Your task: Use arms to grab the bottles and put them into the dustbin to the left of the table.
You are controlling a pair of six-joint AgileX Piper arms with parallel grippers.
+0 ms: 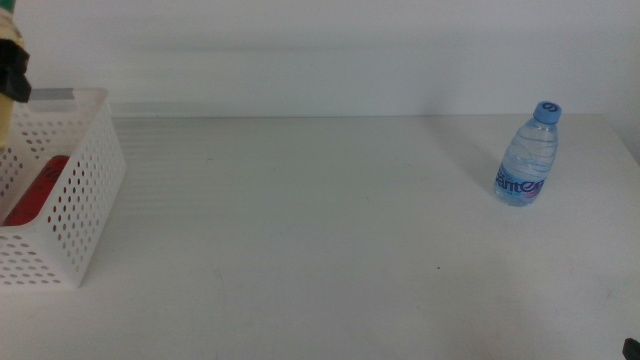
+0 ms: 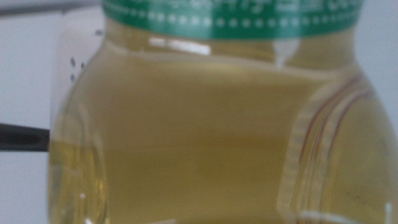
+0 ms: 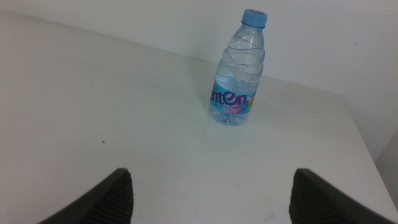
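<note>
Middle view is filled mostly by the white bench [image 1: 300, 230], a wide plain surface that runs from edge to edge. At its left end stands the dustbin [image 1: 85, 190], a white perforated basket with a grey handle strip on its rim, cut off by the picture's left edge. Inside it lies the red cola can [image 1: 35, 190], seen over the rim, near the wall on the right.

Above the dustbin, in the top left corner of the same view, a small part of the left gripper [image 1: 12, 70] shows as a dark shape with yellow beside it; most of it is out of the picture. The left wrist view is almost wholly covered by the yellow tea bottle [image 2: 211, 130], pressed close to the lens, its green neck band along the upper edge and the amber liquid blurred. The bottle hides the jaws there, but they are clamped on it. A strip of the basket's perforated wall shows beside the bottle.

Well apart from all this, near the far right of the bench, the small clear water bottle [image 1: 527, 155] stands upright with its blue cap on. The right gripper [image 3: 211, 193] waits low at the near right, its two dark jaws spread wide with nothing between them, the water bottle beyond them.
</note>
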